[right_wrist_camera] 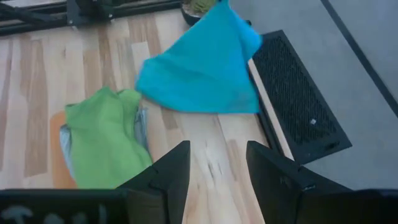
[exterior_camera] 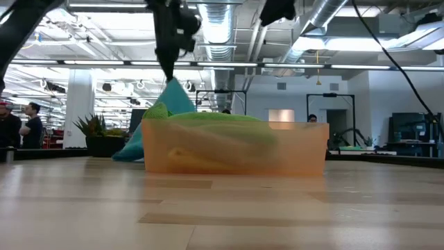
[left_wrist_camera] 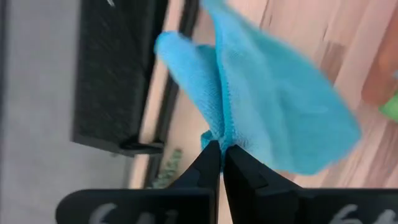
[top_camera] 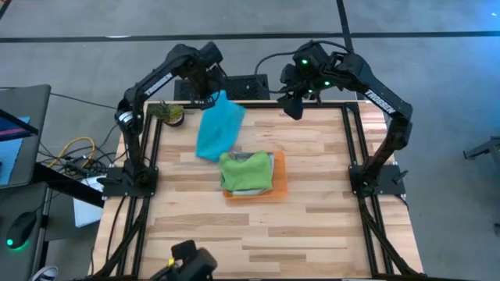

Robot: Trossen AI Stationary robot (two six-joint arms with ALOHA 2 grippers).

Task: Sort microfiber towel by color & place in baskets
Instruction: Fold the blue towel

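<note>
One blue towel (top_camera: 218, 129) hangs pinched in the left gripper (left_wrist_camera: 221, 149), lifted; next, bring the right gripper over to take hold of it too.

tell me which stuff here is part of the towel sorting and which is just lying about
Part of the job:
- blue towel, pinched in the left gripper
- green towel
- orange tray
- right gripper, moving with jaws part open

Lying about:
- small potted plant
- black grille

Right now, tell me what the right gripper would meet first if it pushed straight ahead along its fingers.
The right gripper is part open and empty. The blue towel shut in the left gripper hangs straight ahead, likely met first; beyond it lies bare wooden tabletop. Depth is unclear.
</note>
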